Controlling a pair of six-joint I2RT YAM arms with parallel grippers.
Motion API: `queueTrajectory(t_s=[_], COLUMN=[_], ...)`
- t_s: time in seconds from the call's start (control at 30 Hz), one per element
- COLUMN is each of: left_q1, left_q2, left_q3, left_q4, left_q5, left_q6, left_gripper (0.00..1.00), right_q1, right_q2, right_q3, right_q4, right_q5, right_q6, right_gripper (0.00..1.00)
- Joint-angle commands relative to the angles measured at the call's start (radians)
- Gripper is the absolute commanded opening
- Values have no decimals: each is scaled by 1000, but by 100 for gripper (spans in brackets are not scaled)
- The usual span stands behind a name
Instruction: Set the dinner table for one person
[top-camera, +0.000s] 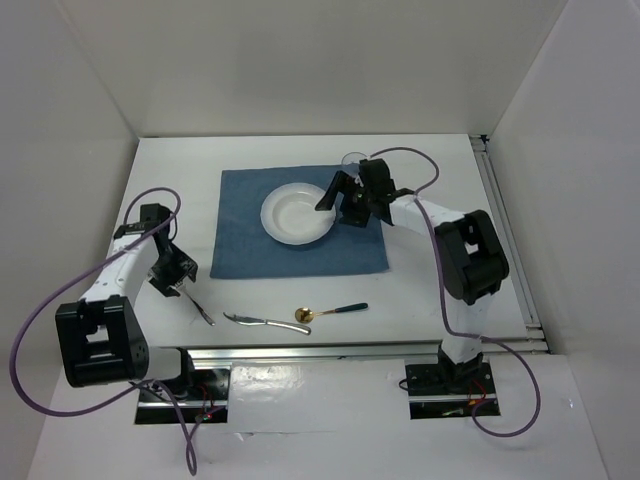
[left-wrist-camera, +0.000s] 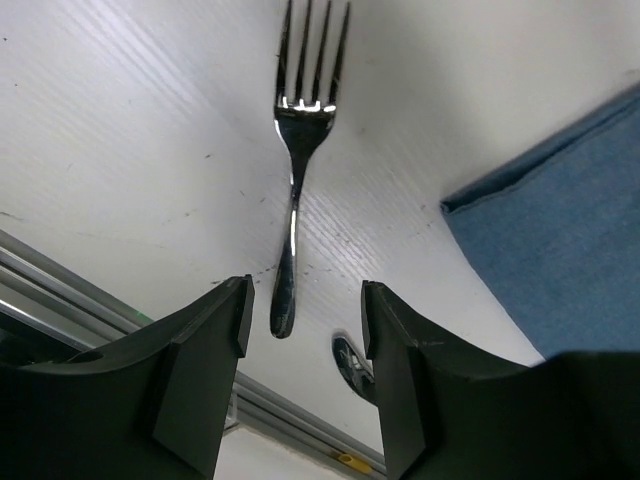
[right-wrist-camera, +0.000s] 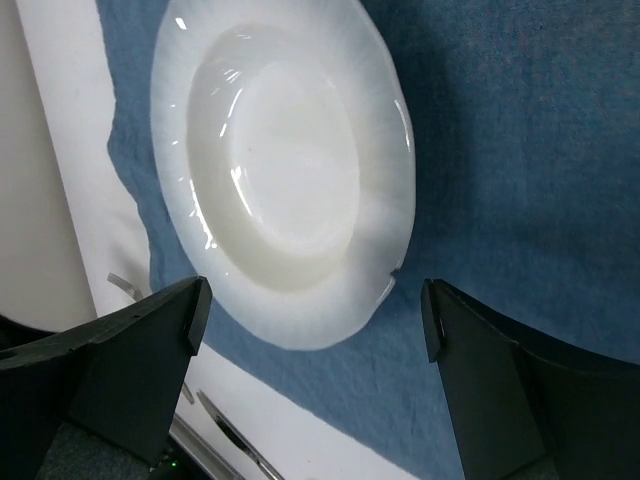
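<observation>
The white dinner table (top-camera: 450, 160) fills the scene under both arms, and on it we find a place setting about half laid. A blue placemat (top-camera: 240, 240) lies flat at the middle of the table, and a white plate (top-camera: 295, 213) sits on the cloth, a little toward its far side. The right gripper (right-wrist-camera: 315, 310) hangs over the plate's right rim with its jaws spread wide and nothing between them, so we judge the plate to be set down and let go. The cutlery is not yet placed. What looks like a knife (top-camera: 255, 321) and a spoon (top-camera: 330, 311) with a gold bowl and dark green handle lie end to end on the bare table near the front edge, clear of the placemat. The fork (left-wrist-camera: 293, 200) lies to their left, also off the cloth, tines pointing away from the left gripper (left-wrist-camera: 300, 310), whose jaws stand open on either side of the handle's end without touching it. We reckon the fork comes next, then the knife and spoon beside the plate.
</observation>
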Motion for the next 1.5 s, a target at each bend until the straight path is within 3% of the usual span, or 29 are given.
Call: queueTrajectory(t_s=[0.0,0.27,0.57,0.7,0.73,0.77,0.83,0.97,1.0,1.13,1.27,1.47], left_q1=[22,53,73,73,73,83,83,28,-36,-206,-324,-380], left_q2=[27,110,185,195,167,149,100,43,66,219,410,691], left_q3=[-26,-90,-174,-174,-162,-153,-106,29,74,316,520,805], left_q4=[33,129,212,212,194,167,139,173,150,82,15,-67], left_q5=[32,83,11,-11,-21,-32,-44,29,-1,-104,-113,-78], left_q6=[-2,-30,-96,-107,-107,-107,-107,70,112,225,312,419], left_gripper=[64,64,57,42,26,17,0,0,0,0,0,0], right_q1=[10,19,-1,-23,-35,-35,-47,-76,-76,-105,-115,-124], right_q2=[-140,-272,-417,-448,-462,-476,-494,-540,-555,-577,-638,-707], right_q3=[-45,-131,-191,-191,-191,-191,-202,-222,-222,-242,-253,-271], right_q4=[-39,-78,-134,-155,-167,-178,-187,-197,-197,-230,-285,-385], right_q5=[72,97,106,115,115,115,124,114,114,114,123,170], right_q6=[-62,-128,-157,-180,-180,-180,-189,-189,-199,-208,-228,-275], right_gripper=[99,99,99,99,99,99,99,99,99,99,99,99])
